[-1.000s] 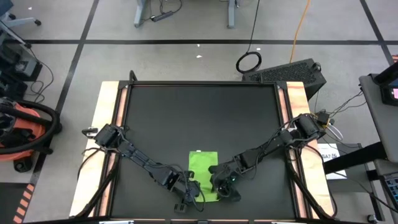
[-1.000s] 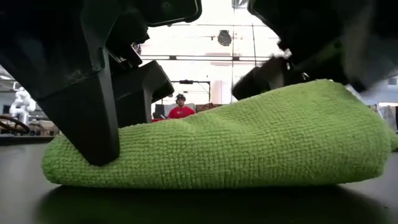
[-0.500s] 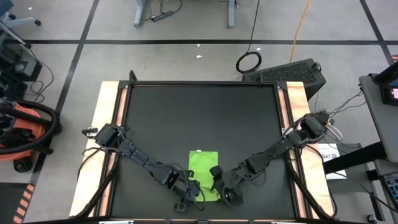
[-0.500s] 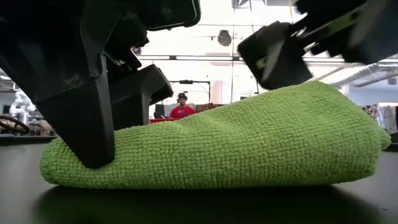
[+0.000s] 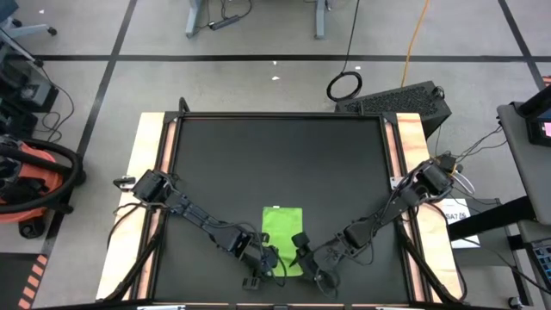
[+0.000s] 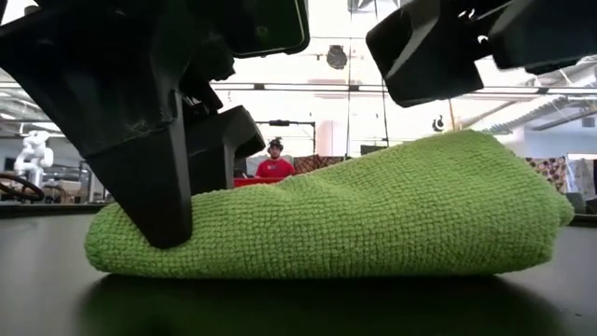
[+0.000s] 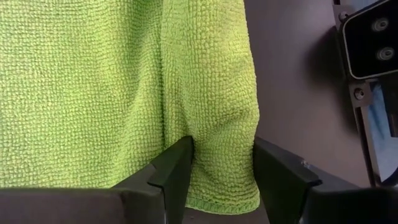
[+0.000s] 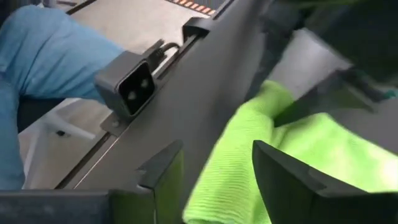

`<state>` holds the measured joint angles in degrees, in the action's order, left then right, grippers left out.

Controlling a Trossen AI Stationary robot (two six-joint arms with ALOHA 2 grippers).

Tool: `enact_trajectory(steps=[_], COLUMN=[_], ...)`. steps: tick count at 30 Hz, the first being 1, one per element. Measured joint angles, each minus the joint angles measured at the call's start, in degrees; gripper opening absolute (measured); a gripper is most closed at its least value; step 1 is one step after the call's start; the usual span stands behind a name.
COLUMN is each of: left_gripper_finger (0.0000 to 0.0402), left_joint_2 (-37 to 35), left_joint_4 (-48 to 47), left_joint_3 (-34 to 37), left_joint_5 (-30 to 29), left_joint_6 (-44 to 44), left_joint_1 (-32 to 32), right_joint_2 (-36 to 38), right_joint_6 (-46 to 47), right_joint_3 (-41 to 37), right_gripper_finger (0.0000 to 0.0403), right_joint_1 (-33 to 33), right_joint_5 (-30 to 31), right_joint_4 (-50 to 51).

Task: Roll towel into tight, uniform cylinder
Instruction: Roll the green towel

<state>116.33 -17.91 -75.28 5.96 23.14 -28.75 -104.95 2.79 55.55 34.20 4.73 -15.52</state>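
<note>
The lime-green towel (image 5: 281,231) lies on the black mat (image 5: 275,164) near the table's front edge, its near end turned up into a thick fold (image 6: 373,215). My left gripper (image 5: 269,261) is shut on the left end of that fold. My right gripper (image 5: 301,251) hovers open just above the fold's right end (image 6: 522,187), touching nothing. In the right wrist view, the towel (image 8: 249,168) shows below and between the open fingers. My left gripper pinches the folded, several-layered strip of towel (image 7: 217,143) between its two fingers (image 7: 177,171), close to the strip's end. The fingers slant down from the near left and lie across the strip. One finger (image 6: 149,187) dents the cloth, which rests on the mat.
A small camera box (image 8: 134,87) sits at the table's near edge, with a person in blue (image 8: 37,68) just beyond it. Bare black mat stretches toward the far edge. Wooden strips (image 5: 146,172) border the mat on both sides.
My right gripper has lifted off the right end of the towel's fold, turned, and swung a little toward the table's near edge. The fold has stayed humped on the mat, and its left end has drawn slightly inward.
</note>
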Motion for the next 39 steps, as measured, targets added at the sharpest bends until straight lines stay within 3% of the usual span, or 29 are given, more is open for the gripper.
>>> enact_trajectory(steps=[4, 12, 23, 31, 39], left_gripper_finger=[0.0170, 0.0170, 0.0170, 0.0170, 0.0170], left_joint_2=[-0.02, -0.02, -0.02, -0.02, -0.02], left_joint_4=[-0.26, -0.50, -0.59, -0.61, -0.62], left_joint_3=[0.00, 0.02, 0.02, 0.02, 0.02], left_joint_5=[0.02, 0.34, 0.59, 0.90, 0.90], left_joint_6=[0.00, -0.05, 0.04, 0.04, -0.37], left_joint_1=[0.27, 0.29, 0.29, 0.60, 0.64], right_joint_2=[-2.60, -4.67, -4.67, -4.67, -4.67], right_joint_6=[-1.02, -2.04, -8.01, -6.48, -4.39], right_joint_3=[0.00, -0.02, -0.02, -0.02, -0.02], right_gripper_finger=[0.0167, 0.0180, 0.0206, 0.0210, 0.0239], right_joint_1=[1.32, 2.30, 3.56, 3.69, 3.23], right_joint_5=[0.51, 8.63, 10.03, 10.58, 12.21], right_joint_4=[-1.29, -0.89, -6.31, -3.42, -0.59])
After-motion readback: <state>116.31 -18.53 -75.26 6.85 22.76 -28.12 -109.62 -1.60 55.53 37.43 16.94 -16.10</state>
